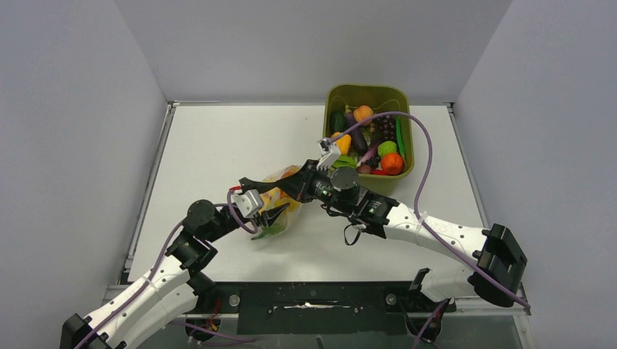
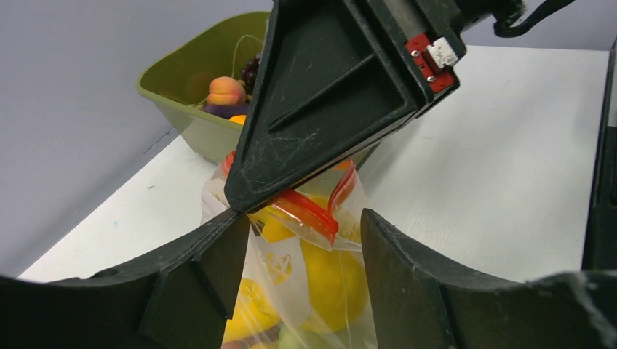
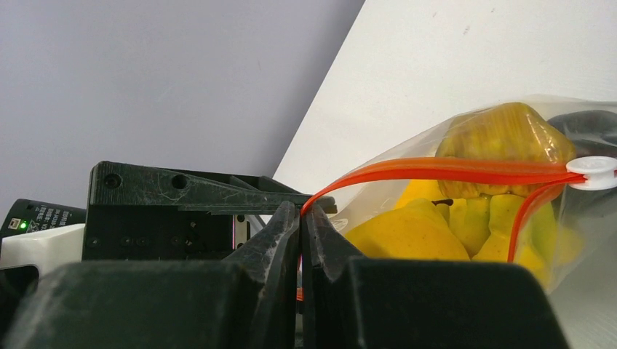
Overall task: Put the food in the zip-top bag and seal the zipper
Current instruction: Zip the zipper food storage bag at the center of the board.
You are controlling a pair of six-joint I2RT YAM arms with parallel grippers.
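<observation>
Right wrist view: right claw (image 3: 300, 218) clamped on zipper (image 3: 451, 169) end; bag (image 2: 284, 269) holding yellow food (image 2: 331, 283) is at right. Left claw (image 2: 302, 234) apart, straddling bag. Likely risk: strip slipping from the pinch, or unbraced bag dragging, leaving mouth unsealed.
</observation>
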